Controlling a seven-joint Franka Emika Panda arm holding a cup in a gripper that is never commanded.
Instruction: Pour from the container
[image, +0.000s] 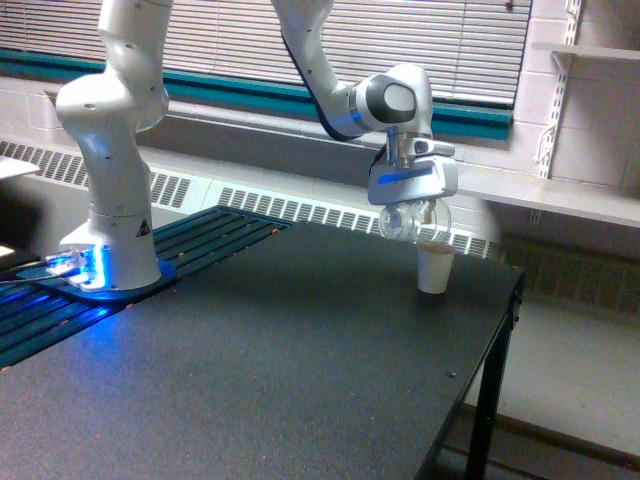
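Seemingly, the container (412, 222), pinched by the gripper (413, 212), was tipped over the white paper cup (434, 267), largely emptied.

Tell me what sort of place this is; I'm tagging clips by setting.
Probably a robotics lab in an institutional building: a robot arm bolted beside a plain black table, painted block walls, window blinds and a long radiator grille. Nothing homelike shows.

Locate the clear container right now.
Exterior view, right of centre: the clear container is held in the gripper, tipped just above the white paper cup near the table's far edge.
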